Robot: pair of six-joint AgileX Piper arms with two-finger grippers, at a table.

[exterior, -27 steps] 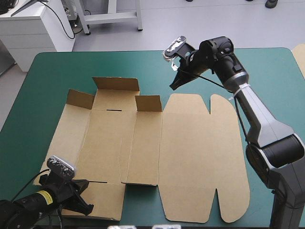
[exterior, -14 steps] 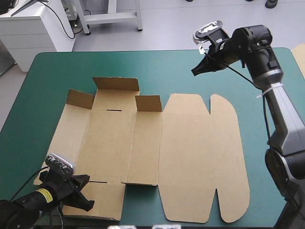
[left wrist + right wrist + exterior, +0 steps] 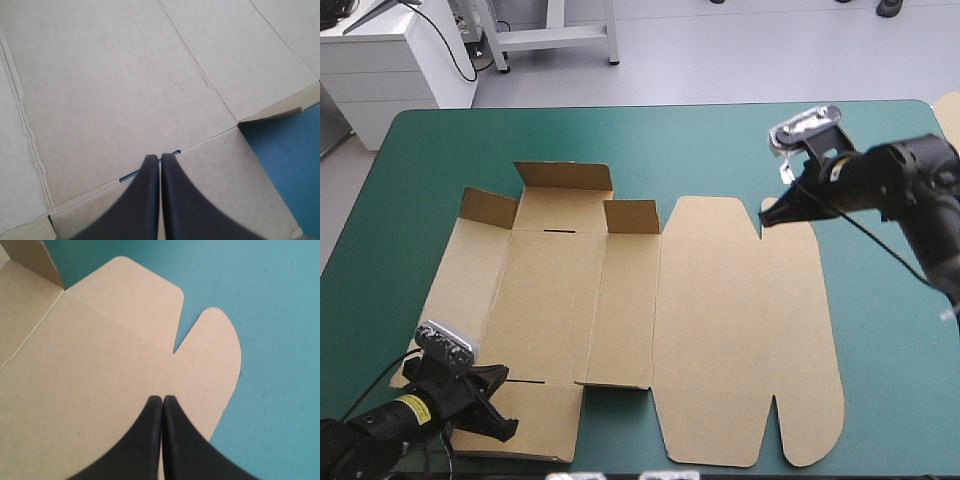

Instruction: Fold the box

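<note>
High view operator: Left gripper (image 3: 500,425) sits at the near-left corner of the box (image 3: 620,310). The box lies mostly flat on the teal-green cover (image 3: 440,150), with 3 short flaps (image 3: 565,177) standing along its far edge. Confirm fingers.

Wrist view operator: Left: fingers pressed together, tip over a slot (image 3: 130,174), holding nothing. Right gripper (image 3: 162,399): also pressed together, empty, above the lid's far rounded tab (image 3: 215,340).

High view operator: Judged step: early, long walls not yet raised. The next move calls for a fingertip under 1 panel edge, then a lift along its crease.
</note>
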